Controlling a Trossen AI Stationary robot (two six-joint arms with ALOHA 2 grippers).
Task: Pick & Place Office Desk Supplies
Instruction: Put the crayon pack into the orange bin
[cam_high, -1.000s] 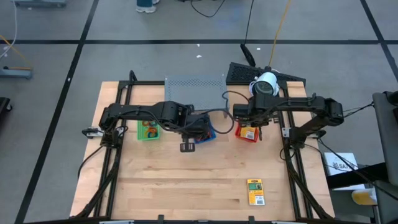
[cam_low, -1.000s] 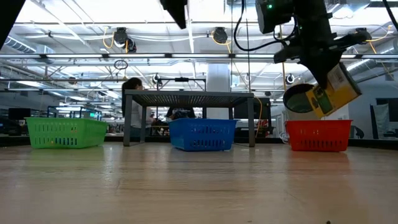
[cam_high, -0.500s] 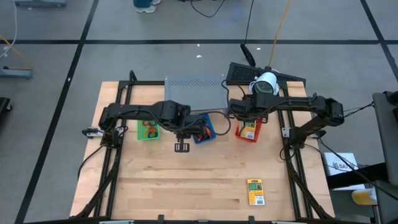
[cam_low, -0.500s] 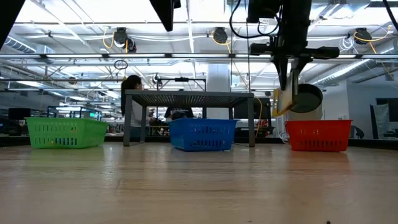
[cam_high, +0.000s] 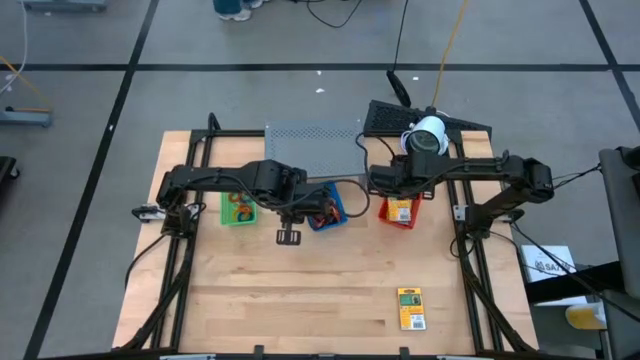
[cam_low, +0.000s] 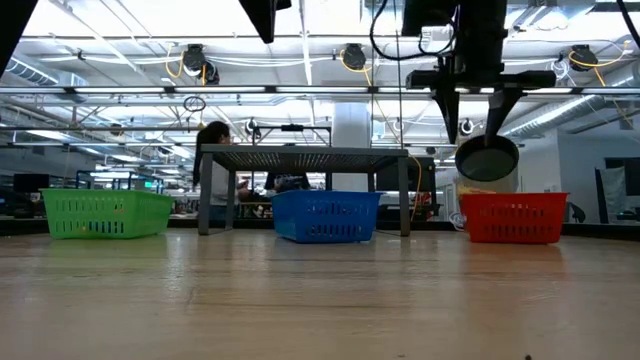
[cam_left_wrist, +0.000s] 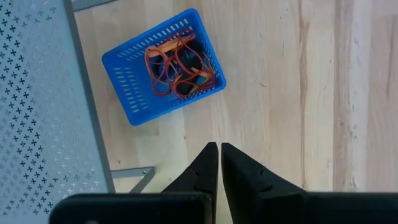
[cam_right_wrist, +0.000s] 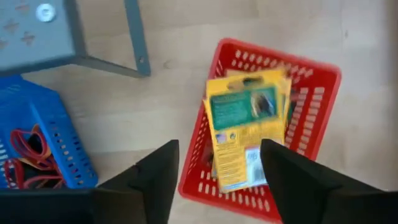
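Observation:
A yellow packet (cam_right_wrist: 247, 127) with green print sits in the red tray (cam_right_wrist: 317, 124), looking blurred and clear of my fingers. My right gripper (cam_right_wrist: 219, 149) hangs open straight above that tray (cam_low: 512, 218), with nothing between its fingers (cam_low: 445, 108). A second yellow packet (cam_high: 410, 308) lies flat on the table near its front edge. My left gripper (cam_left_wrist: 219, 149) is shut and empty, hovering above bare wood just on the near side of the blue tray (cam_left_wrist: 161, 65). That tray holds orange-red rubber bands (cam_left_wrist: 180, 62).
The green tray (cam_high: 238, 208), blue tray (cam_high: 327, 210) and red tray (cam_high: 398, 212) stand in a row across the table's middle. The grey perforated shelf (cam_high: 312, 148) stands behind them. Bare wood stretches between the trays and the near edge.
My right gripper swung the tilted packet round until it hung edge-on over the red tray. It then opened, and the packet dropped out of the fingers into the tray. My left gripper drifted a little toward the table's left edge and stayed shut.

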